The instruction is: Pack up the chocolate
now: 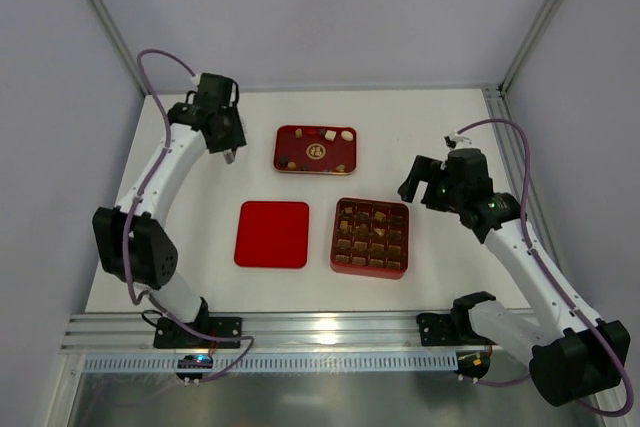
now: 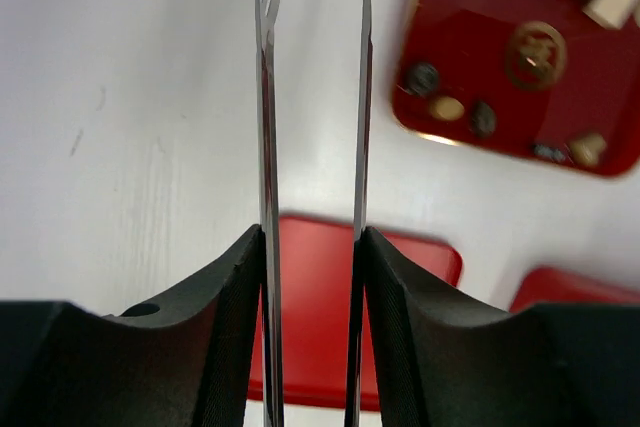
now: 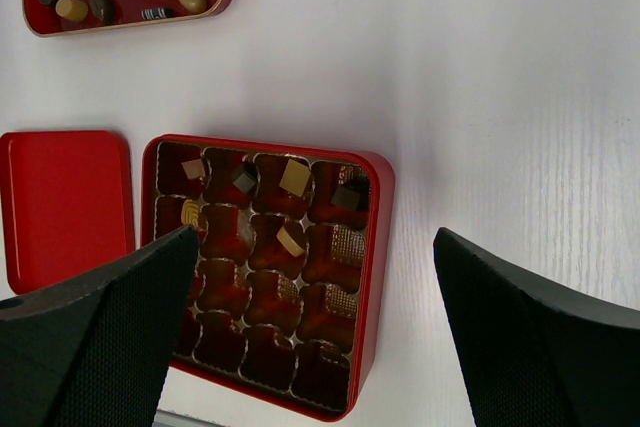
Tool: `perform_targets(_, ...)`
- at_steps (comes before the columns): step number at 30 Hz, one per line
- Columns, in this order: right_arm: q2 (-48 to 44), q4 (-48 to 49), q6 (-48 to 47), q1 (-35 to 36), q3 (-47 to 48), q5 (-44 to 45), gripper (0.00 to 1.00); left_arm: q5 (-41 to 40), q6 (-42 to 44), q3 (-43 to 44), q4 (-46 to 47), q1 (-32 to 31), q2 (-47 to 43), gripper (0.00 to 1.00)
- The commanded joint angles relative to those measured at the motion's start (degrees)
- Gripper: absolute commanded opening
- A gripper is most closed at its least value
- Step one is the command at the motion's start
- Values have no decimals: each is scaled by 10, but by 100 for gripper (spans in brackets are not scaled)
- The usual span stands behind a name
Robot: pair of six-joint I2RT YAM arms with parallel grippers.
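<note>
While both arms hang over the white table (image 1: pixel 440 127), we read the scene so:

Chocolate, loose: several pieces of chocolate (image 1: pixel 330 134), dark, tan and cream-white, lie scattered on the oblong red tray (image 1: pixel 283 147) at the far middle of the table.

Chocolate, packed: we see a handful of pieces in the cells of the gridded red box (image 3: pixel 380 247), in the rows nearest the tray. The rows towards the arms lie in shadow, so we cannot be sure what they hold.

Lid: the flat red lid (image 1: pixel 272 234) lies just left of the box, not touching it, on the near side of the tray.

Left gripper (image 1: pixel 228 152): it hovers above bare table just left of the tray. Its two thin metal blades (image 2: pixel 266 147) run parallel with a narrow gap, and we see nothing between them.

Right gripper (image 1: pixel 415 187): it hovers beside the far right corner of the box. Its black fingers (image 3: pixel 100 337) are spread wide and carry nothing.
</note>
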Motion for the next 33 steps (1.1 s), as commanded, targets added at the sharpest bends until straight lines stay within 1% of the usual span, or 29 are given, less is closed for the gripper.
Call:
perform_targets(1,-5,24,-11,-2,28,-23,100,35,5,-19,78,75,68,42)
perform_targets(2,-5,25,-11,-2,28,-23,100,36,6,-16,92,106,82,42)
perform_targets(5,-9,26,-9,-2,22,-30,100,44,5,5,108,151,143,42)
perform_targets(7,-10,31,-6,-2,20,-34,100,40,3,20,110,163,173,42)
perform_targets(8,-11,33,-6,-3,16,-37,100,36,2,34,110,168,199,43)
perform_targets(10,-10,38,-5,-2,10,-38,100,25,0,50,111,177,223,45)
perform_targets(12,-10,41,-5,-2,8,-37,100,20,0,57,110,184,254,48)
perform_targets(14,-9,41,-4,-2,7,-37,100,12,0,68,109,185,282,55)
perform_targets(15,-9,41,-6,-2,7,-38,100,12,1,74,105,198,292,56)
perform_targets(16,-8,42,-6,-2,7,-38,100,12,1,84,100,206,299,61)
perform_targets(18,-5,45,-7,-2,7,-38,100,13,6,93,97,212,319,65)
perform_targets(20,0,46,-9,-2,7,-37,100,8,10,108,94,214,330,72)
perform_targets(24,8,50,-7,-3,6,-38,100,11,16,134,78,214,359,77)
perform_targets(25,9,54,-7,-3,6,-37,100,11,17,138,78,214,363,79)
perform_targets(27,11,54,-7,-3,5,-37,100,10,20,139,78,214,364,82)
perform_targets(28,11,54,-6,-3,4,-35,100,10,21,140,78,214,360,85)
perform_targets(29,11,55,-6,-3,4,-34,100,9,22,141,77,215,357,87)
perform_targets(33,15,56,-6,-3,3,-35,100,11,24,142,76,215,325,93)
